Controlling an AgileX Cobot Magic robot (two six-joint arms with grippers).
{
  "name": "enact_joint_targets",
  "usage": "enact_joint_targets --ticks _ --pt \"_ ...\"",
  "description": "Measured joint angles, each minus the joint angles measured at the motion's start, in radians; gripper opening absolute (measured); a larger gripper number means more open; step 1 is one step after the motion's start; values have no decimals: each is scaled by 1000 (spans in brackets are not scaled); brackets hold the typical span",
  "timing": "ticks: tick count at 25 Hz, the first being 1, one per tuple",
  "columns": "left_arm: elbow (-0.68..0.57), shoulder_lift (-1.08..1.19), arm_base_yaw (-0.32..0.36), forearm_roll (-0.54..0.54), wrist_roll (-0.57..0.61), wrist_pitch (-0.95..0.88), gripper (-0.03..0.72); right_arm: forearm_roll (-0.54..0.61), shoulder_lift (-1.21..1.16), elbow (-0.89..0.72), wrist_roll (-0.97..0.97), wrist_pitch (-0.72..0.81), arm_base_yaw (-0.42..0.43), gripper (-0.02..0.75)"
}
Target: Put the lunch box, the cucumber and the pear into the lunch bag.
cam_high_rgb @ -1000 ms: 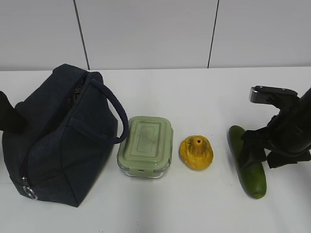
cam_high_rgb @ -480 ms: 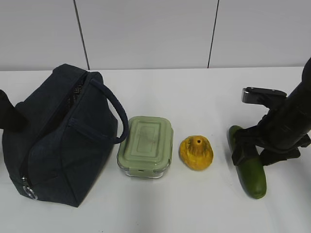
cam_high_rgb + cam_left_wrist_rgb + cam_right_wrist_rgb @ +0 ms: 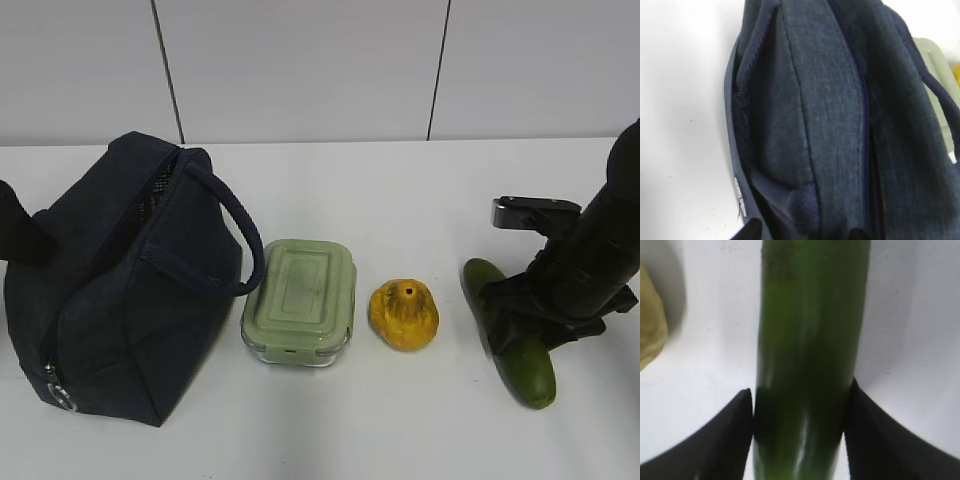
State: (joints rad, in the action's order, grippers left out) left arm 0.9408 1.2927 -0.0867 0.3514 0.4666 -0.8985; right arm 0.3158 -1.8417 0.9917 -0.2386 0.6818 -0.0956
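Cucumber [image 3: 520,340] lying on white surface [image 3: 400,200] at far right, long axis running near-to-far, far end tilting slightly left. Right pincer [image 3: 800,435] straddling its middle, both fingers now pressing against its sides; 1 second ago it was spread wider and sitting further right. Cucumber's middle hidden behind arm. Pear [image 3: 404,314], lunch box [image 3: 300,300] and lunch bag [image 3: 130,280] sitting leftward, unmoved. Left pincer [image 3: 802,235] hovering over bag, barely visible; tips look apart.
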Motion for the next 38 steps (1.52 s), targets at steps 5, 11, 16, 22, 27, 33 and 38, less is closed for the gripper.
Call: enact_joint_targets --ticks 5,11,16,22,27,33,38 --pt "0 0 0 -8 0 0 319 -9 0 4 0 4 0 331" --pt "0 0 0 -17 0 -11 319 -18 21 4 2 11 0 330" --pt "0 0 0 -19 0 -21 230 -19 111 24 4 20 0 330" --pt "0 17 -15 -19 1 -26 14 108 209 99 -79 68 0 329" --pt "1 40 -57 -18 2 -26 5 317 250 186 -208 137 -54 329" --pt "1 42 -72 -18 3 -23 3 549 251 273 -292 77 -255 329" --pt "1 42 -72 -18 3 -22 3 712 228 342 -379 -82 -423 328"
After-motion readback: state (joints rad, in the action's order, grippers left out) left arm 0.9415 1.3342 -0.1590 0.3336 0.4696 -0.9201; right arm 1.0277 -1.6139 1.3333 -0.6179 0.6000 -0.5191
